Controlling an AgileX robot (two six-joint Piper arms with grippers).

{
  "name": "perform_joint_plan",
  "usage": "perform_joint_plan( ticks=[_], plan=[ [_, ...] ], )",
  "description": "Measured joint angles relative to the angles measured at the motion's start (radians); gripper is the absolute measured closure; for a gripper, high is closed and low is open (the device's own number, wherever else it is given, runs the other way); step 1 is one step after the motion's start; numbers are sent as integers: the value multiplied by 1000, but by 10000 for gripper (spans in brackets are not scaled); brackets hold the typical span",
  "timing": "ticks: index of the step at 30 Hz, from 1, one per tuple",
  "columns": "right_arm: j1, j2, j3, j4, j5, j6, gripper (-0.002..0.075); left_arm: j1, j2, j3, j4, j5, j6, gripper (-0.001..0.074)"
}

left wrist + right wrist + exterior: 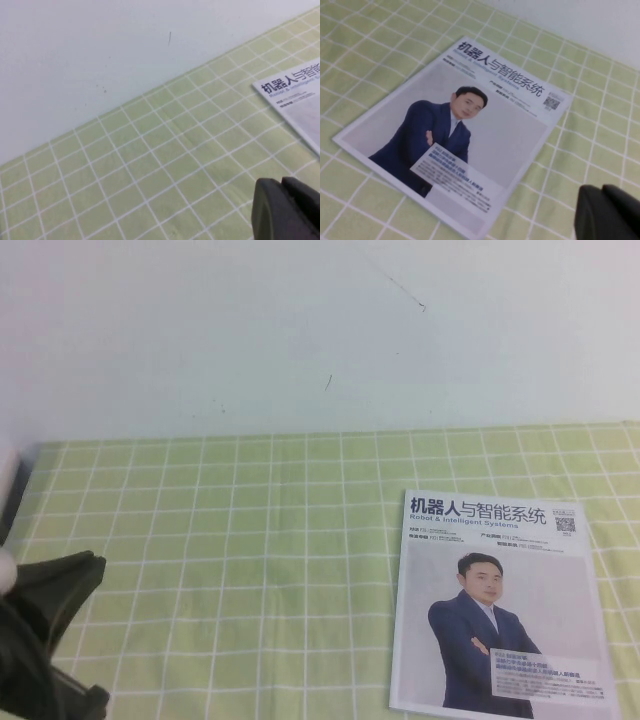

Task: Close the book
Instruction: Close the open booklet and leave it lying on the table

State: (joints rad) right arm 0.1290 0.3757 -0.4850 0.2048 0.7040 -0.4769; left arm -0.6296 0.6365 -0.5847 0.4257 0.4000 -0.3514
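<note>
Book (500, 612) closed, left gripper (283, 189) well aside — right gripper (603, 194) nearby.

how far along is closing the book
Done: the book lies flat on the checked cloth, cover up, and looks closed. In hand: nothing. The left gripper is over bare cloth well off to the book's side, and the right gripper is over cloth near the book's edge. Neither touches it. Left: apparently nothing but parking the arms.

High camera looks down; both wrist cameras, perhaps low, share book (500, 610).
</note>
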Motion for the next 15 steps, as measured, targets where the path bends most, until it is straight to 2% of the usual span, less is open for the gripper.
perform_joint_plan(
  ticks=[7, 15],
  plan=[
    [0, -61, 95, 40, 31, -2, 729, 0, -139, 108, 4, -66, 0, 738],
    [0, -64, 95, 43, 37, -2, 729, 0, -155, 121, 4, -64, 0, 738]
  ],
)
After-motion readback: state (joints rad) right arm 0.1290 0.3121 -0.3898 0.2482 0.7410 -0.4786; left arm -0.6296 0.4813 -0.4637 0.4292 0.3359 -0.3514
